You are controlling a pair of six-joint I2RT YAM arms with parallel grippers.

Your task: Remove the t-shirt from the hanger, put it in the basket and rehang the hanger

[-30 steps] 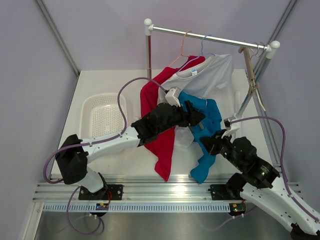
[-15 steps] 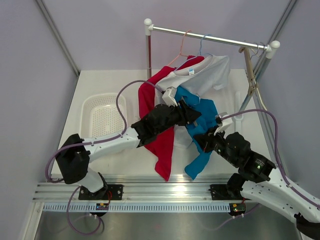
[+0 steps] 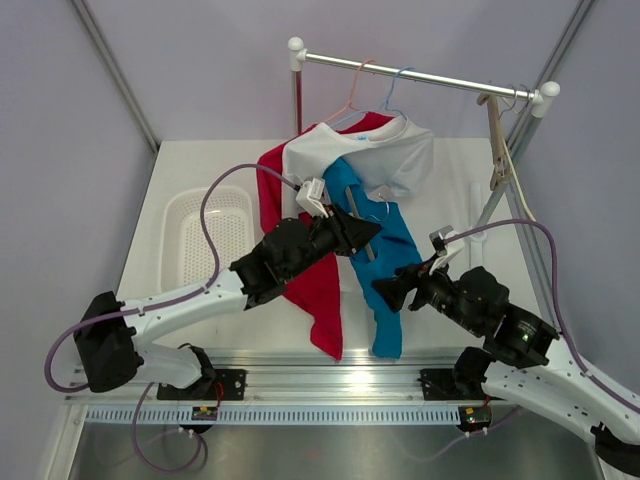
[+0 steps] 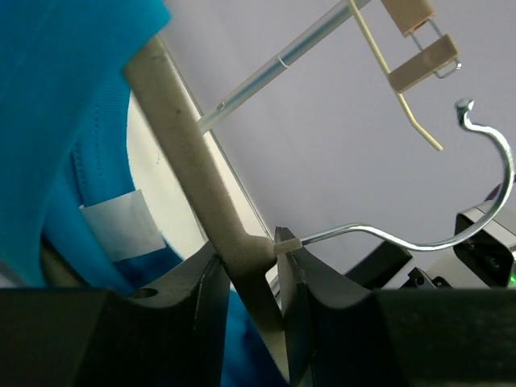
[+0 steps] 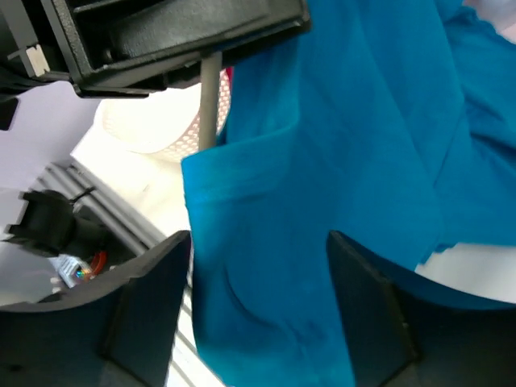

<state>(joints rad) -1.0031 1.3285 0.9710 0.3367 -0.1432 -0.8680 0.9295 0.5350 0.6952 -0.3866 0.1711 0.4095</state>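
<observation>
The blue t-shirt [image 3: 400,240] hangs from a beige hanger [image 4: 189,153] with a metal hook [image 4: 492,153], and the hanger is off the rail [image 3: 420,75]. My left gripper [image 3: 362,228] [image 4: 251,251] is shut on the hanger's neck just below the hook. In the top view a grey stretch of the hanger [image 3: 366,243] shows against the shirt. My right gripper [image 3: 385,294] [image 5: 260,258] is open at the shirt's lower part. The blue t-shirt [image 5: 339,161] hangs loose between its spread fingers, unclamped.
A red t-shirt [image 3: 325,305] and a white t-shirt [image 3: 375,155] hang from the rail on a pink hanger [image 3: 350,95] and a blue hanger [image 3: 395,90]. A wooden clip hanger [image 3: 497,150] hangs at the right end. A white basket [image 3: 205,235] sits at left.
My left gripper has closed on the hanger's neck and drawn hanger and shirts leftward. My right gripper has opened and let go of the blue fabric, moving left.
</observation>
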